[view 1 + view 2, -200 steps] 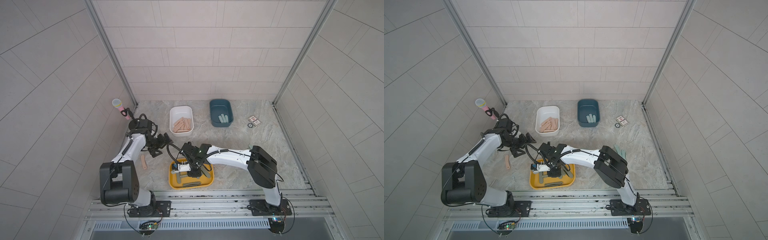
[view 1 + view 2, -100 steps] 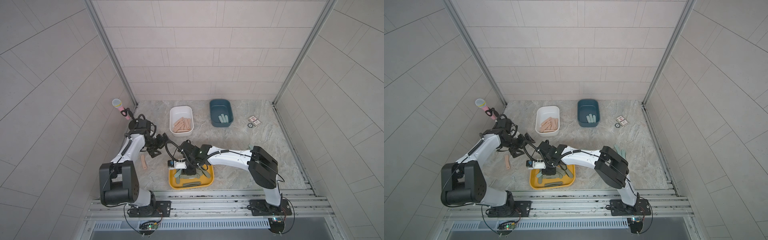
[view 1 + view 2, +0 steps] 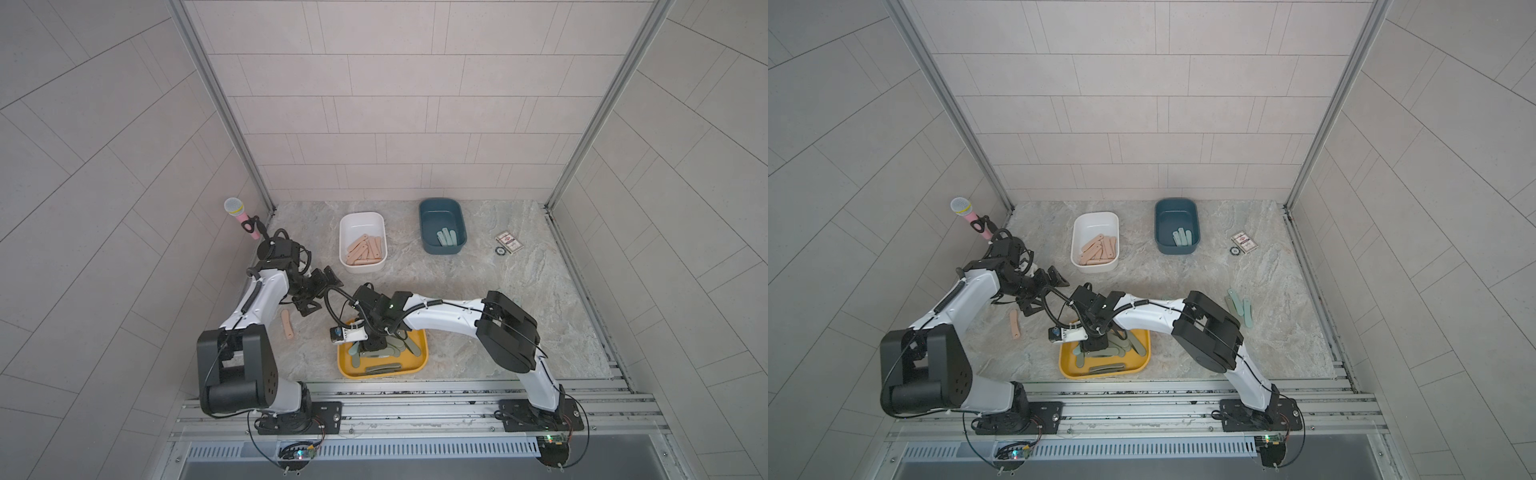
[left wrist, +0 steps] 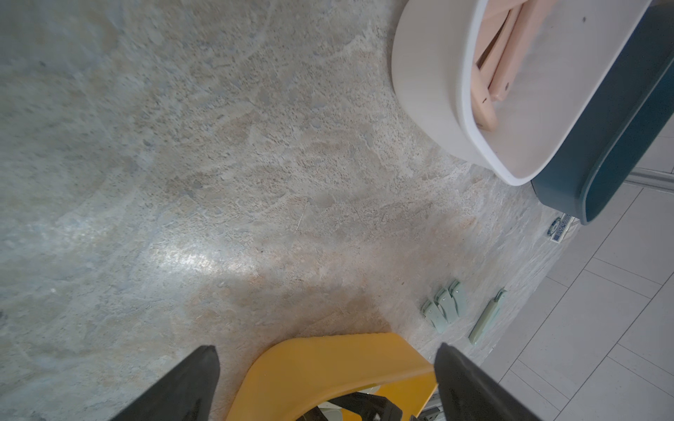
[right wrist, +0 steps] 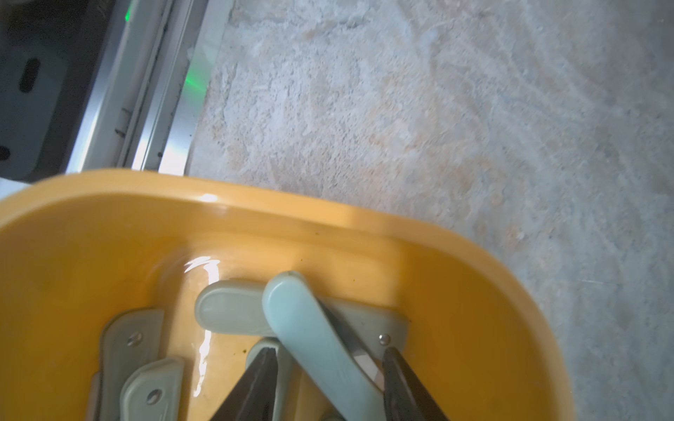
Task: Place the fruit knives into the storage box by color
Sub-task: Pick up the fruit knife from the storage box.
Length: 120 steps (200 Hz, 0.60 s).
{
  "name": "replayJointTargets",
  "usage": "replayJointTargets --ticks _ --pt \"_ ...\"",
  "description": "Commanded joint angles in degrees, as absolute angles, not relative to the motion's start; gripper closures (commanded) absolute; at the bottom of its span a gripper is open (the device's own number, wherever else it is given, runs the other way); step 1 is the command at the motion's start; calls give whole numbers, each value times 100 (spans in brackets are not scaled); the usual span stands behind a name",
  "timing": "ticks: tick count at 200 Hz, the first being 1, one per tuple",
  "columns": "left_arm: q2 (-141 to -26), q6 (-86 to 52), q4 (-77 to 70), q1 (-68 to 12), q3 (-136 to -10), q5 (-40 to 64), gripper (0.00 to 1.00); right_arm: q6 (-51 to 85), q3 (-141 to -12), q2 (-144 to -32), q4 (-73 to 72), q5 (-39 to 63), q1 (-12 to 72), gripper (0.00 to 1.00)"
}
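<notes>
Several olive-green fruit knives (image 5: 233,310) and a pale teal one (image 5: 302,320) lie in the yellow tray (image 3: 419,361). My right gripper (image 5: 328,350) points down into the tray (image 3: 1144,361), open, its fingers on either side of the teal knife, which rests across the olive ones. Peach-pink knives (image 3: 365,250) fill the white box (image 3: 363,220). Teal knives (image 3: 446,237) lie in the blue box (image 3: 441,205). One pink knife (image 3: 286,324) lies on the floor below my left gripper (image 3: 322,293), which is wide open and empty.
Several teal knives (image 3: 1239,305) lie loose on the floor behind the right arm. A pink microphone (image 3: 239,212) stands at the back left. A card pack (image 3: 509,242) and a small ring (image 3: 500,250) sit at the back right. The metal rail (image 3: 415,399) borders the front.
The right gripper's jaws have spread apart over the tray, and its wrist has shifted a little to the left. The left arm has barely moved.
</notes>
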State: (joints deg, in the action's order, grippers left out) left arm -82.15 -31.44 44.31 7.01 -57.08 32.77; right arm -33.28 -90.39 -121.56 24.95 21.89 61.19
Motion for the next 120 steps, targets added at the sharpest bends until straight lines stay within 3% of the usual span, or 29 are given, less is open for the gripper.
replayJointTargets --ticks 1,74,93,120 --pt "-8060 -3034 4586 739 -5630 3255 0 -3588 -9214 -12340 2645 2263 6144 51" --pt "-8076 -3010 4550 785 -5590 3331 0 -3644 -9316 -12594 2929 2244 6160 54" --pt "-8079 -3015 4551 796 -5598 3353 0 -3606 -9358 -12607 2948 2219 6152 59" --pt "-8051 -3015 4560 800 -5613 3353 0 -3584 -9545 -12585 3142 2360 6144 76"
